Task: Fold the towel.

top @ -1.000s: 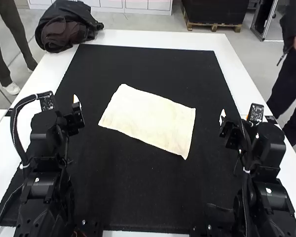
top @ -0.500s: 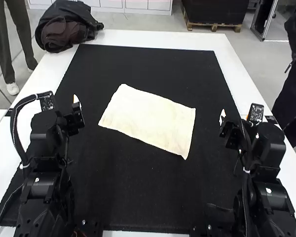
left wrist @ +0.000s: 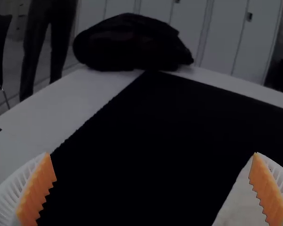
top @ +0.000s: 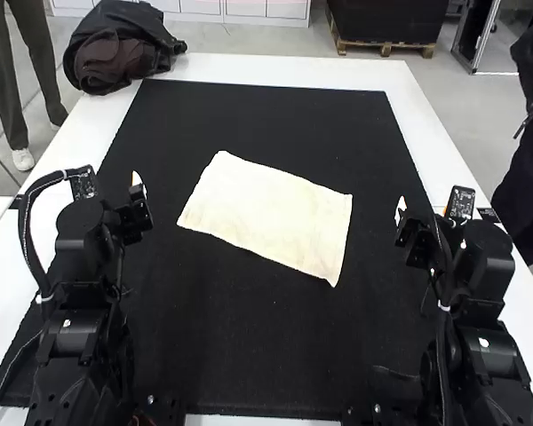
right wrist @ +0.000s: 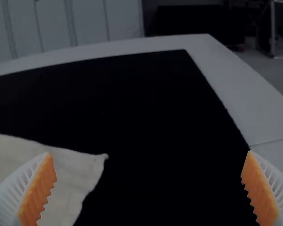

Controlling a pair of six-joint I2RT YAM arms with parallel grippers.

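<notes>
A cream towel lies flat, spread at a slant on the black mat, with no fold that I can make out. At the mat's left side stands my left gripper, clear of the towel. My right gripper is off to the towel's right, also apart from it. In the left wrist view, the left gripper has its orange pads wide apart, near part of the towel. The right wrist view has the right gripper open as well, and a towel corner beside one finger.
The black mat covers most of the white table. A dark jacket or bag rests in a heap on the table's far left corner.
</notes>
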